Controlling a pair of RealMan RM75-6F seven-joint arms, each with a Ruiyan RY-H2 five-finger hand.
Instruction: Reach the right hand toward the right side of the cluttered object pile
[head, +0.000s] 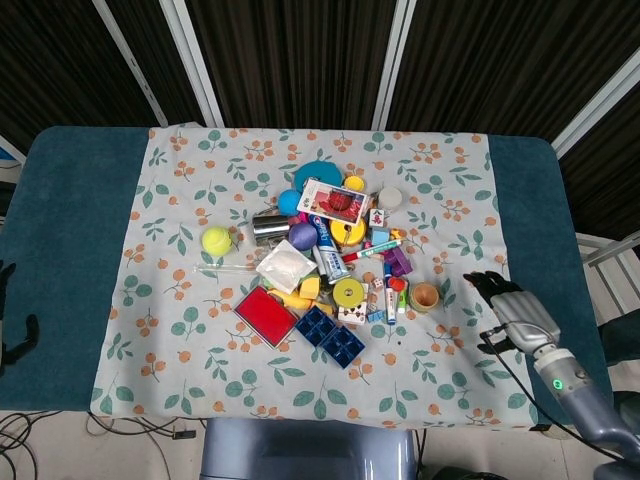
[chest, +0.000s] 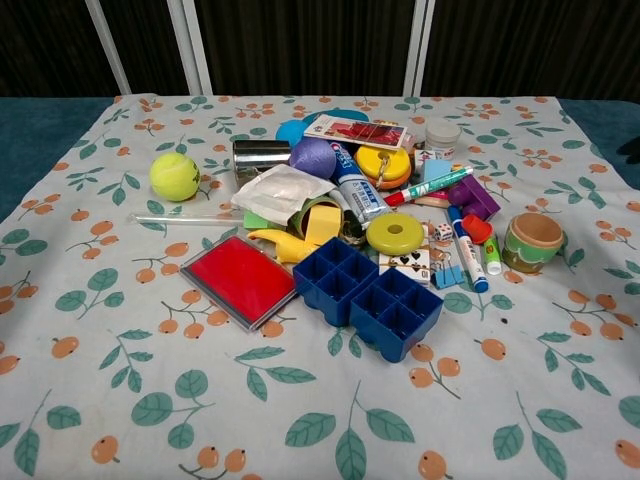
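The cluttered pile lies in the middle of the floral cloth, and the chest view shows it close up. On its right side stand a wooden cup with a green band, a purple block and some markers. My right hand hovers over the cloth a short way right of the cup, dark fingers spread and pointing toward the pile, holding nothing. My left hand shows only as dark fingers at the far left edge, apart and empty.
A yellow-green tennis ball and a red flat case lie on the pile's left. A blue divided tray sits at its front. The blue table extends past the cloth on both sides.
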